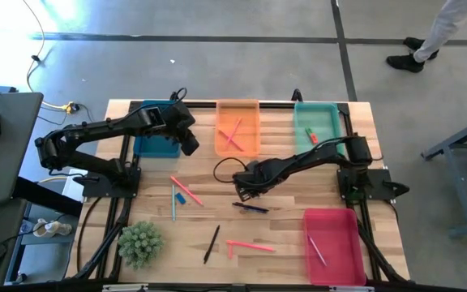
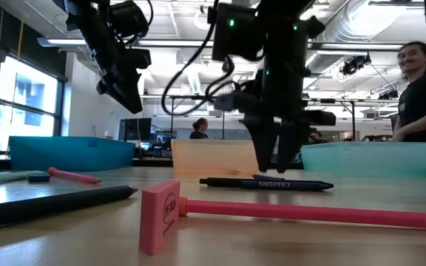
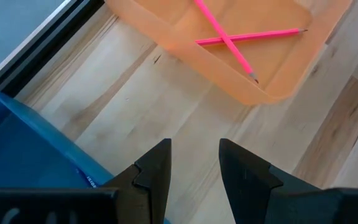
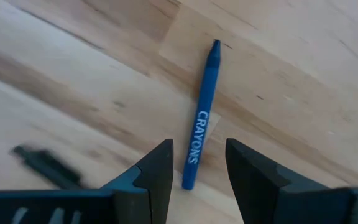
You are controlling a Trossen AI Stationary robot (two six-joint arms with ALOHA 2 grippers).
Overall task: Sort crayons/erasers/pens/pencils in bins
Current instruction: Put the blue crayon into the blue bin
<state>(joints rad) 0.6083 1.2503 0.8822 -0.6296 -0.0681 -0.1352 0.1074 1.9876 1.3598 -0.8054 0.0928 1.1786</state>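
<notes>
A dark blue crayon point(image 4: 201, 112) marked CRAYONS lies flat on the wooden table point(image 1: 282, 235), near its middle point(image 1: 250, 208). My right gripper point(image 4: 197, 146) is open and points down just above the crayon's near end, one finger on either side; in the low view point(image 2: 279, 159) its tips stand a little above the crayon point(image 2: 268, 183). My left gripper point(image 1: 190, 143) is open and empty, up in the air between the dark blue bin point(image 1: 156, 134) and the orange bin point(image 1: 237, 130); the left wrist view point(image 3: 194, 149) shows this too.
The orange bin holds crossed pink pencils point(image 3: 229, 38). The teal bin point(image 1: 319, 122) holds small bits, and the red-pink bin point(image 1: 335, 243) holds a stick. Loose on the table are a black pen point(image 1: 211, 243), pink sticks point(image 1: 186, 191) point(image 1: 251, 245), a pink eraser point(image 2: 160, 218) and a plant point(image 1: 140, 243).
</notes>
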